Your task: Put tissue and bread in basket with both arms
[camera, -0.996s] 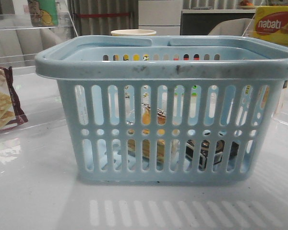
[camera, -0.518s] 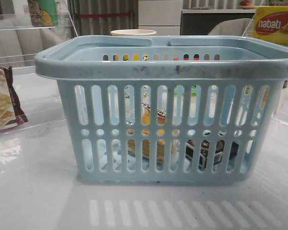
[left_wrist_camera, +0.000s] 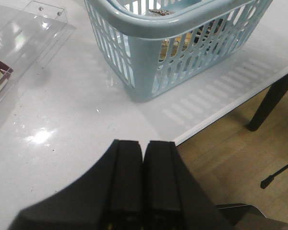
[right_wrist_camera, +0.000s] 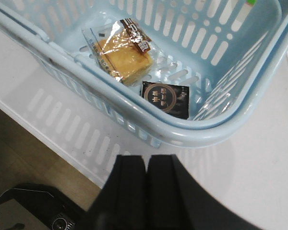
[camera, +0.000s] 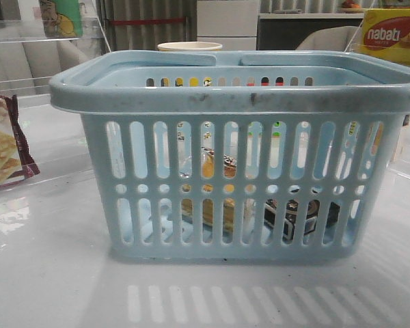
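the bread [right_wrist_camera: 122, 55] and the tissue [right_wrist_camera: 165, 98] lie side by side inside the basket [camera: 239, 96], near the surface's [left_wrist_camera: 62, 110] front edge. left claw [left_wrist_camera: 143, 179] and right claw [right_wrist_camera: 147, 184] are both pressed together, empty.

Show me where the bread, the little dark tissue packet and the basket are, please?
bread [right_wrist_camera: 122, 55]: right wrist view, on the golden loaf inside its wrapper.
tissue [right_wrist_camera: 166, 98]: right wrist view, on the packet's round pale marking.
basket [camera: 239, 99]: front view, on the near rim.

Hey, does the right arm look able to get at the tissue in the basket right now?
Probably yes: the tissue lies uncovered on the basket floor beside the bread, and the shut right gripper sits outside the rim, above.
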`<move>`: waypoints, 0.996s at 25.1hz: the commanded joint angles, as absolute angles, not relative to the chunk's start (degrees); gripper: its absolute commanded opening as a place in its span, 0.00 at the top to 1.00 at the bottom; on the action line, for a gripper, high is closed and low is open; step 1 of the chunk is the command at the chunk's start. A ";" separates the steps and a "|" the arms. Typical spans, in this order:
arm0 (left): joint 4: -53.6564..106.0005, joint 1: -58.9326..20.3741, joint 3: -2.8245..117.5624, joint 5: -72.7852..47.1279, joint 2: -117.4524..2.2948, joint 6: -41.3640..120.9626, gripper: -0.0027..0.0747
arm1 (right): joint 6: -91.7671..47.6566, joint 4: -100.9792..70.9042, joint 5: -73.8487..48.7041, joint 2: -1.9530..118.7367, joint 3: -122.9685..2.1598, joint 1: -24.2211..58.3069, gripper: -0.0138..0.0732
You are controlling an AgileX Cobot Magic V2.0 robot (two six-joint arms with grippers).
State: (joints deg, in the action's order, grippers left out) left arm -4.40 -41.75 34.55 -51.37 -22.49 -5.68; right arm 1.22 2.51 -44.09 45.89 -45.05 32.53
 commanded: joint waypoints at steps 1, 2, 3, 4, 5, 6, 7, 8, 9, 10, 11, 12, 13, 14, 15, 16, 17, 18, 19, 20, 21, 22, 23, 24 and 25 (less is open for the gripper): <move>-4.77 -41.67 35.62 -46.93 -21.78 -5.90 0.85 | 1.14 3.47 -40.34 45.80 -46.64 32.46 0.78; -5.40 -41.07 35.48 -46.79 -21.12 -5.90 0.85 | 1.14 3.47 -40.34 45.80 -46.64 32.46 0.78; -5.69 -40.08 35.35 -46.70 -20.62 -5.90 0.85 | 1.14 3.47 -40.34 45.80 -46.64 32.46 0.78; -6.57 -39.28 34.93 -46.41 -19.77 -5.90 0.85 | 1.14 3.47 -40.34 45.80 -46.64 32.46 0.78; -7.05 -38.41 34.46 -45.62 -19.09 -5.90 0.85 | 1.14 3.47 -40.34 45.80 -46.64 32.46 0.78; -7.42 -37.14 33.86 -44.43 -18.35 -5.90 0.85 | 1.14 3.47 -40.34 45.80 -46.64 32.46 0.78; -7.67 -36.08 32.92 -42.83 -17.26 -5.50 0.85 | 1.14 3.47 -40.34 45.80 -46.64 32.46 0.78; -7.67 -34.56 31.89 -41.37 -16.09 -4.61 0.85 | 1.14 3.47 -40.34 45.80 -46.64 32.46 0.78; -7.42 -33.41 31.01 -39.32 -15.18 -3.88 0.85 | 1.14 3.47 -40.34 45.80 -46.64 32.46 0.78; -6.98 -31.84 29.70 -37.08 -13.94 -3.11 0.85 | 1.14 3.47 -40.34 45.80 -46.64 32.46 0.78; -6.27 -30.17 28.62 -35.25 -13.00 -2.38 0.85 | 1.14 3.47 -40.34 45.80 -46.64 32.46 0.78; -5.03 -28.90 27.04 -32.71 -11.77 -1.02 0.85 | 1.14 3.47 -40.34 45.80 -46.64 32.46 0.78; -4.08 -27.66 25.78 -30.78 -10.90 0.00 0.85 | 1.14 3.47 -40.34 45.80 -46.64 32.46 0.78; -2.98 -25.99 24.48 -28.83 -10.03 1.37 0.85 | 1.14 3.47 -40.34 45.80 -46.64 32.46 0.78; -1.19 -24.72 22.68 -26.29 -8.92 3.29 0.85 | 1.14 3.47 -40.34 45.80 -46.64 32.46 0.78; 0.00 -23.05 21.30 -24.44 -8.12 4.75 0.85 | 1.14 3.47 -40.34 45.80 -46.64 32.46 0.78; 1.89 -21.84 19.52 -22.27 -7.15 6.47 0.85 | 1.14 3.47 -40.34 45.80 -46.64 32.46 0.78; 2.91 -20.30 17.80 -20.88 -6.22 7.58 0.85 | 1.14 3.47 -40.34 45.80 -46.64 32.46 0.78; 3.97 -19.20 16.56 -19.44 -5.56 7.89 0.85 | 1.14 3.47 -40.34 45.80 -46.64 32.46 0.78; 4.56 -17.81 15.00 -18.35 -4.72 7.89 0.85 | 1.14 3.47 -40.34 45.80 -46.64 32.46 0.78; 4.75 -16.56 13.87 -17.63 -4.07 7.89 0.85 | 1.14 3.47 -40.34 45.80 -46.64 32.46 0.78; 4.75 -15.72 12.37 -16.58 -3.29 7.89 0.85 | 1.14 3.47 -40.34 45.80 -46.64 32.46 0.78; 4.75 -14.67 11.30 -15.80 -2.75 7.89 0.85 | 1.14 3.47 -40.34 45.80 -46.64 32.46 0.78; 4.75 -13.91 9.96 -14.77 -2.06 7.89 0.85 | 1.14 3.47 -40.34 45.80 -46.64 32.46 0.78; 4.75 -12.97 8.70 -13.83 -1.54 7.89 0.85 | 1.14 3.47 -40.34 45.80 -46.64 32.46 0.78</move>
State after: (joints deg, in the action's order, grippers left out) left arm 3.46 -15.58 10.49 -22.67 -2.51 7.34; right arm 1.22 2.51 -44.09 45.89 -45.05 32.53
